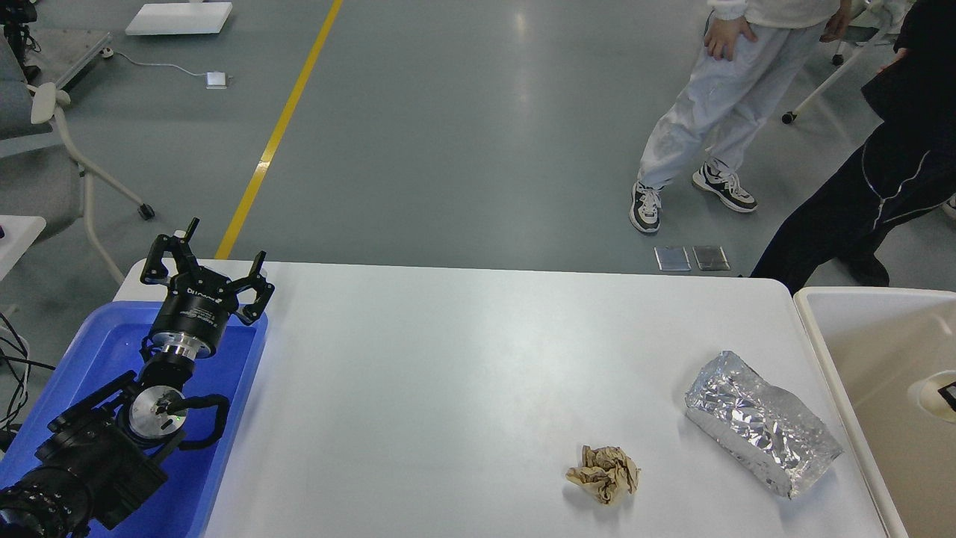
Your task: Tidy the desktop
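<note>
The white desktop fills the middle of the head view. A crumpled ball of brown paper lies on it near the front right. A crinkled silver foil bag lies flat to its right, close to the table's right edge. My left gripper is open and empty. It points up and away over the far corner of the blue tray at the table's left end, far from both items. My right gripper is out of view.
A beige-white bin stands against the table's right edge; a pale rounded thing shows over it at the view's right edge. Two people stand on the grey floor beyond the far right corner. A chair stands at far left.
</note>
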Controlling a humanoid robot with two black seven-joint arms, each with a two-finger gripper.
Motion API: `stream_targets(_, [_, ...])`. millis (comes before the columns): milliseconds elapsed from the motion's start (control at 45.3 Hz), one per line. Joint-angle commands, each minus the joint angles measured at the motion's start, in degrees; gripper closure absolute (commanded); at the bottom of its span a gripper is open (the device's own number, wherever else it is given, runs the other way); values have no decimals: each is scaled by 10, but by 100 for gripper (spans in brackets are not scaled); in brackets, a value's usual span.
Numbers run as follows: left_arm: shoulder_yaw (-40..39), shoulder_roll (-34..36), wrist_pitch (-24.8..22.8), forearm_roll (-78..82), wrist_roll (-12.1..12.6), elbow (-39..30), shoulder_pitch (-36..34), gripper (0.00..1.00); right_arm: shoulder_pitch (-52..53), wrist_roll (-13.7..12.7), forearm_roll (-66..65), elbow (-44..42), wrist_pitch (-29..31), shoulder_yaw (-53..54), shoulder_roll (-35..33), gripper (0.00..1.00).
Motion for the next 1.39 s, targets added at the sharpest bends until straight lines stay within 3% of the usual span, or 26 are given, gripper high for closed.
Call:
stream_targets(0, [0,0,0,0,0,0,0,0,-1,1,3,0,-62,1,4,23])
stream_targets(66, [0,0,0,0,0,0,0,0,1,2,3,2,-74,1,4,2])
stream_targets(508, [0,0,0,0,0,0,0,0,49,4,3,13,-59,74,-2,0])
stream_targets(773, [0,0,0,0,0,0,0,0,131,4,3,71,-58,216,-30,0])
stream_targets(972, [0,0,0,0,0,0,0,0,175,6,4,173,-61,250,-90,0])
stream_targets(1193, [0,0,0,0,0,0,0,0,171,7,-2,333,-58,510,-123,0])
stream_targets(1369, [0,0,0,0,0,0,0,0,121,13,-9,463,-21,631,-138,0])
